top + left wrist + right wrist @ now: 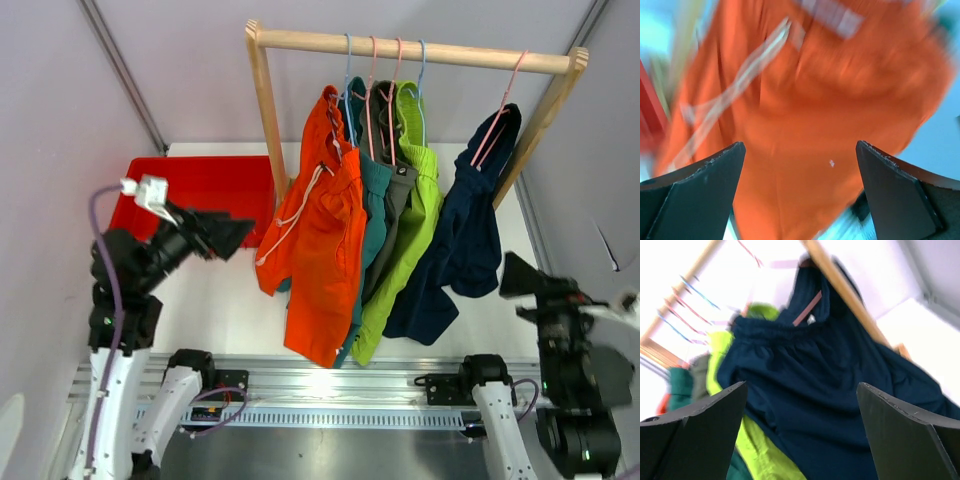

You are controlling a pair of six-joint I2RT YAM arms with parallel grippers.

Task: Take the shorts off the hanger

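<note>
Both claws gaped wide and empty, the left claw [232, 236] pointing at the orange shorts [325, 240] and the right claw [518, 274] beside the navy shorts [462, 240], all pairs hanging from the wooden rack [410, 48] over the white surface [225, 300] between grey walls.

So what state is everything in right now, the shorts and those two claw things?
orange shorts: hanging on rail
teal shorts: hanging
dark grey shorts: hanging
lime green shorts: hanging
navy shorts: hanging, apart from the others
left gripper: open, empty
right gripper: open, empty
red bin: sits behind the left gripper
</note>
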